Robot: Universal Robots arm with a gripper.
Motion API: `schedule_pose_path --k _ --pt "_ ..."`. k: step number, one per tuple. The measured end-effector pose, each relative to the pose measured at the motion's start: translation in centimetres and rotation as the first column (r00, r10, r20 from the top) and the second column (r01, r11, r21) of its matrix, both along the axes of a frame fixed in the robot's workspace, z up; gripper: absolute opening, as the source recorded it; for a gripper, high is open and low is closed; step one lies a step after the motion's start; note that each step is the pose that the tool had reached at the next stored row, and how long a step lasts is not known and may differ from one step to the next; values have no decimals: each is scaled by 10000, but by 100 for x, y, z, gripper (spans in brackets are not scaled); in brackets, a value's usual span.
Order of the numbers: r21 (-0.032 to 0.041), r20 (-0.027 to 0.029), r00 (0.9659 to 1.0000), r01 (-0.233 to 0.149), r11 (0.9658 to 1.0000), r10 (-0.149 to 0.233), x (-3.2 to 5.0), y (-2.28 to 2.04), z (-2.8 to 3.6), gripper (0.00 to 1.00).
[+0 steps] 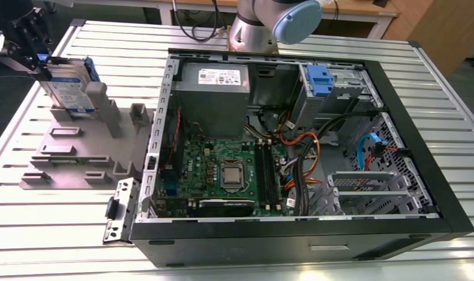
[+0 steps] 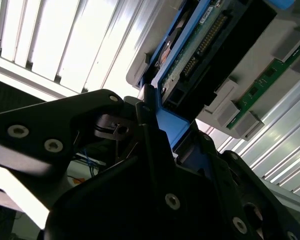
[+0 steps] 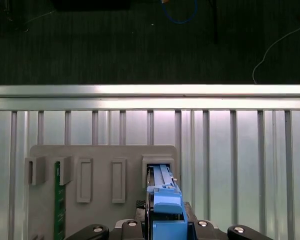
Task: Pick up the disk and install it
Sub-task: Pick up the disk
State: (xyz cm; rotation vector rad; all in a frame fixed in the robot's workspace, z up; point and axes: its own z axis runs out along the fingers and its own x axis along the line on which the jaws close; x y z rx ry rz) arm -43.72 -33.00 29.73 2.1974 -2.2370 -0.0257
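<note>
- The gripper [image 1: 43, 65], black, is closed narrow on the upper end of the disk [image 1: 71, 89]. In the second wrist view its fingers [image 2: 146, 112] press against the blue carrier [image 2: 169, 127] from both sides.
- The disk stands upright on edge in a slot of the grey fixture [image 1: 81, 153], at the exterior view's left. I cannot tell whether its lower edge rests on the slot floor.
- A green memory module [image 3: 58, 200] sits in a neighbouring slot of the fixture, apart from the disk. The slots between them are open.
- The fixture lies flat on the ribbed aluminium table [image 1: 424, 88], just beside the open computer case [image 1: 299, 234].
- Inside the case are a grey power-supply box [image 1: 213, 88], a blue bracket [image 1: 319, 79] on the drive cage, the motherboard [image 1: 229, 170] and loose orange, black and blue cables.
- The case wall stands between the fixture and the drive cage.
- The arm [image 1: 272, 23] has its base at the far edge of the table behind the case. A joint with a blue cap shows there.
- The disk bears a white-and-blue label and the power-supply box a white one. Both carry print.
</note>
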Motion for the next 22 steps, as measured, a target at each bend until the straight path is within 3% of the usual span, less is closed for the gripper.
schedule_pose_path --k 6,22 --pt "1 1 10000 0 10000 0 0 0 34 36" --pt "1 1 10000 0 10000 0 0 0 40 36"
